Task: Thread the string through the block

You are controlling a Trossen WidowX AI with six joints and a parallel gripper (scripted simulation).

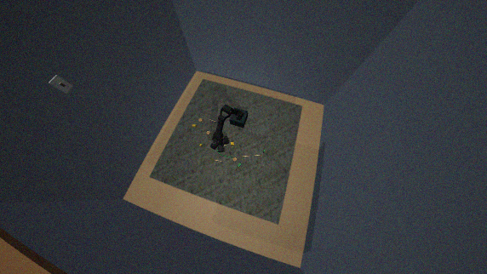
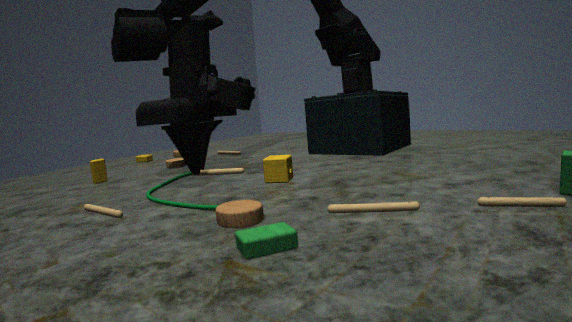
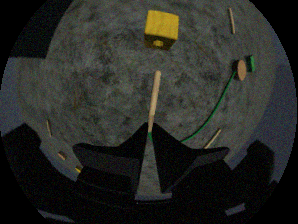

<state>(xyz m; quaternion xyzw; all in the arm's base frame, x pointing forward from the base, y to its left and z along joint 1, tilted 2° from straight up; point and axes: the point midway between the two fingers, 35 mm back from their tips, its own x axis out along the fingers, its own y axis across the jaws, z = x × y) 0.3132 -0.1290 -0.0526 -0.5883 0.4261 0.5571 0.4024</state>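
My gripper (image 2: 198, 172) (image 3: 149, 125) is shut on the stick on the string's end, low over the table. This pale stick (image 2: 222, 171) (image 3: 155, 97) is roughly level and points at the yellow block (image 2: 277, 169) (image 3: 162, 26) (image 1: 232, 143). The block stands on the table, with a gap between it and the stick's tip. The wrist view shows a hole in its near face, about in line with the stick. The green string (image 2: 148, 194) (image 3: 215, 113) curves from the fingertips to the round button (image 2: 239, 214) (image 3: 241, 70). The stick's rear end is hidden between the fingers.
Loose sticks (image 2: 374, 206) (image 2: 521, 201) (image 2: 103, 210) lie around. A green block (image 2: 266, 240) lies beside the button, another green block (image 2: 566, 172) at the right edge. A small yellow block (image 2: 99, 171) stands left; a wooden disc (image 2: 175, 163) lies behind the gripper. The robot's base (image 2: 345, 125) stands behind.
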